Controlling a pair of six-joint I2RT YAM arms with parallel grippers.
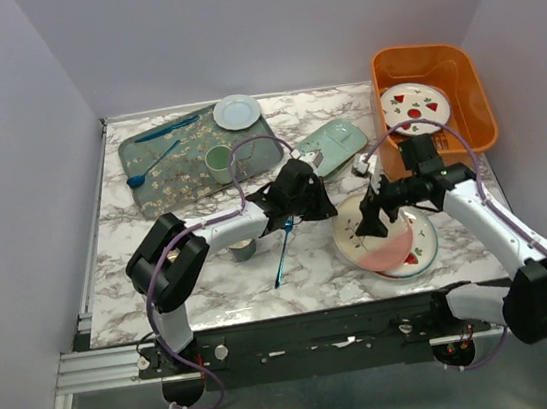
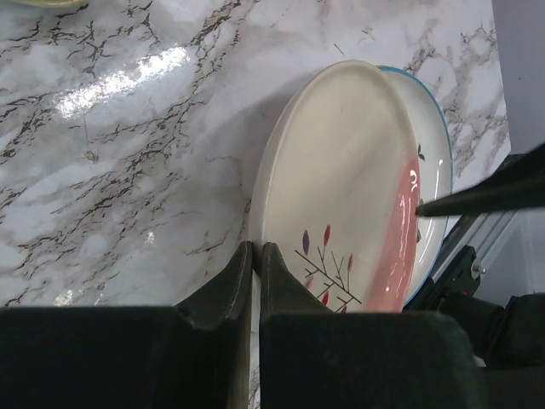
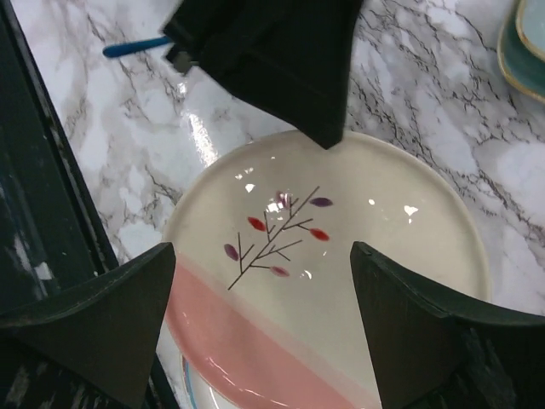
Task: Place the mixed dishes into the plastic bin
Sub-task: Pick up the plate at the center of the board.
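Near-right cream-and-pink glazed ceramic plate [image 3: 383, 221]: stiff, slick, chippable; pinch the rim. Right gripper [image 3: 260, 256] wide above it; left gripper [image 2: 257, 249] shut.

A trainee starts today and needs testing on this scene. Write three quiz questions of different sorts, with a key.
1. True or false: the orange bin already holds a plate with red marks.
2. Pick one: the right gripper, over the cream and pink plate, is A) open, B) shut, C) clamped on a spoon.
3. Fill in: the left gripper, shut, is by the rim of that plate, which it holds up, tilted, over a lower plate whose rim is ____.
Key: 1 true; 2 A; 3 blue.
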